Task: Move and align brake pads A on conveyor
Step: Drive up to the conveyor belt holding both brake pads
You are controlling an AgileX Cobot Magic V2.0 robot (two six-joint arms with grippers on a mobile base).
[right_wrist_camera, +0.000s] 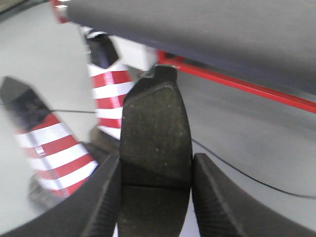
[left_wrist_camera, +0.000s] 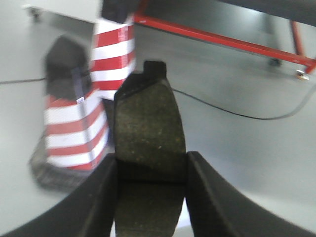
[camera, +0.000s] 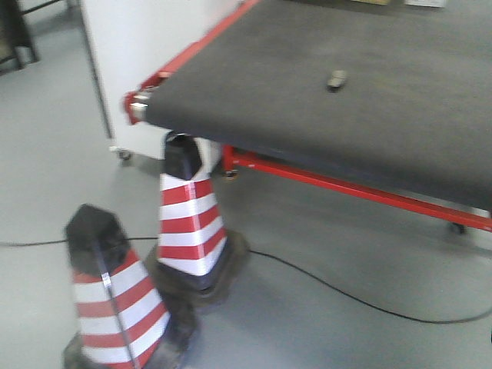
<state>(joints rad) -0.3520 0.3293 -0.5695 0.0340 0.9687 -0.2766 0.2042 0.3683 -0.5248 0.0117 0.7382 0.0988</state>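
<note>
With each end effector, left (left_wrist_camera: 150,197) and right (right_wrist_camera: 155,197), clamped on a pad (left_wrist_camera: 149,131) (right_wrist_camera: 155,133), carry both level to the conveyor (camera: 307,84) at upper right, beside the lone small object (camera: 337,78).

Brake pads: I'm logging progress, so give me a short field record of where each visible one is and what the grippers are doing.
left gripper: shut on a brake pad, above the floor
right gripper: shut on a second brake pad, above the floor
conveyor: one small object lies on it, blurred
nearby: two striped cones beside the belt end
</note>
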